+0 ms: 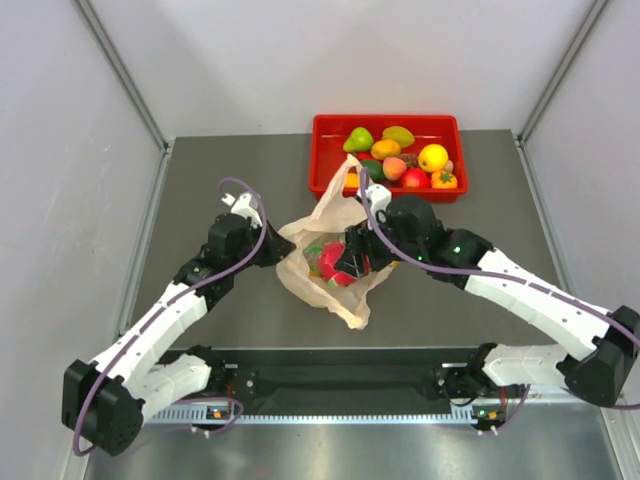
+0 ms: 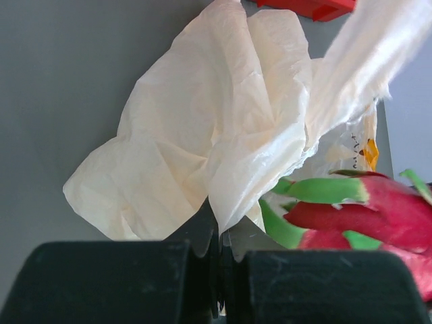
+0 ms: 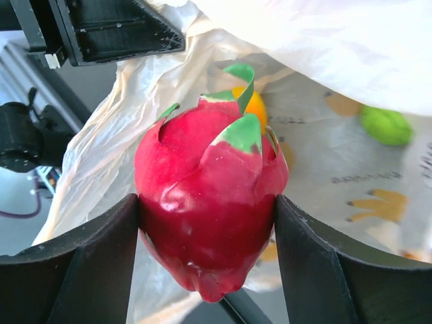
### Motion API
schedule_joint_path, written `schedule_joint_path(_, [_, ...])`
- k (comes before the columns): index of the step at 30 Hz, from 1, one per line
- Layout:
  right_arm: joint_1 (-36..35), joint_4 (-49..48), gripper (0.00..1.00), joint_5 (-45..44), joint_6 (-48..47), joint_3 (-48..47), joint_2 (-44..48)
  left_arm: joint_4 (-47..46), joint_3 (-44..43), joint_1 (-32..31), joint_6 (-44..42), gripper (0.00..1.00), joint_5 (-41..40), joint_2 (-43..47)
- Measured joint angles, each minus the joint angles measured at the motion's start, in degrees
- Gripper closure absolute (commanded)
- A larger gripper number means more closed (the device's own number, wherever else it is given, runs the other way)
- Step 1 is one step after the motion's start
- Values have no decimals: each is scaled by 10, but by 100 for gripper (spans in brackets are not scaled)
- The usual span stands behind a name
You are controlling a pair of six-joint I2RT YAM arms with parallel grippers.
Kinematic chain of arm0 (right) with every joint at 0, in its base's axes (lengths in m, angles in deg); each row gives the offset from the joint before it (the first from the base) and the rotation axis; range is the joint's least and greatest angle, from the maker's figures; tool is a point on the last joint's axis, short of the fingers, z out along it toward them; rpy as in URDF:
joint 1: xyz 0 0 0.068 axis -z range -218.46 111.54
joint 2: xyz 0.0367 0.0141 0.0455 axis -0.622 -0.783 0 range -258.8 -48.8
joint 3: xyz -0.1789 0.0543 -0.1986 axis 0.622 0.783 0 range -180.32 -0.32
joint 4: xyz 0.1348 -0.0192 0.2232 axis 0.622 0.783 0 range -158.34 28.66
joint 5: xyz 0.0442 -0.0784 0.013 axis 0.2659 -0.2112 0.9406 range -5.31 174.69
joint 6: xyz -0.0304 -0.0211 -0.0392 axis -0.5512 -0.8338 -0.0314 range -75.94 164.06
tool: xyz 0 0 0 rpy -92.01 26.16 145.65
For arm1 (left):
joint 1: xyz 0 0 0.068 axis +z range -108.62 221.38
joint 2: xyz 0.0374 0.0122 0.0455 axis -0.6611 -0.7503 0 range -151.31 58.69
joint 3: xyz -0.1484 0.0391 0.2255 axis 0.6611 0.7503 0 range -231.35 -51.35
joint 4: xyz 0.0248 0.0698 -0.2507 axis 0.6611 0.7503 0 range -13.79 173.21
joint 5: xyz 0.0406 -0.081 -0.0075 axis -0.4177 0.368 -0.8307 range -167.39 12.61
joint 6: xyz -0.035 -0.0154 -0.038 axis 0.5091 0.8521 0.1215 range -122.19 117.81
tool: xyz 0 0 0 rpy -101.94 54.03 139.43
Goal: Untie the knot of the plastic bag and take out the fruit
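Note:
The pale peach plastic bag (image 1: 325, 255) lies open at the table's middle; no knot shows. My left gripper (image 1: 281, 249) is shut on the bag's left edge; the left wrist view shows the plastic (image 2: 216, 135) pinched between the closed jaws. My right gripper (image 1: 350, 262) reaches into the bag's mouth and is shut on a red dragon fruit with green tips (image 3: 209, 202), its fingers (image 3: 81, 270) pressed on both sides. An orange fruit (image 3: 256, 104) and a green fruit (image 3: 386, 125) lie inside the bag behind it. The dragon fruit also shows in the left wrist view (image 2: 378, 216).
A red tray (image 1: 325, 150) at the back holds several toy fruits, green, orange, yellow and red. One bag handle (image 1: 340, 185) reaches up against the tray's front left corner. Grey walls stand at both sides of the table.

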State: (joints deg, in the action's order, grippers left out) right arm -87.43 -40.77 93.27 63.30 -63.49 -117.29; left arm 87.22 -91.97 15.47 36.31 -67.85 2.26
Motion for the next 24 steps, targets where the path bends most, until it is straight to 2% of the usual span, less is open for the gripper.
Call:
schedule_joint_path(9, [4,188,100,-71,-83,-174,-3,1,-12,0,-15,100,-8,0])
schedule_joint_path(15, [56,255,100,-53,-104,-202,48,6,-18,0,-28,100,-19,0])
schedule_joint_path(20, [109,272,100,-35,-111,-252,101,20,-18,0,-35,100,-32,4])
schedule_joint_path(24, [135,245,100,-61,-111,-275,131,31,-18,0,-40,100,-43,14])
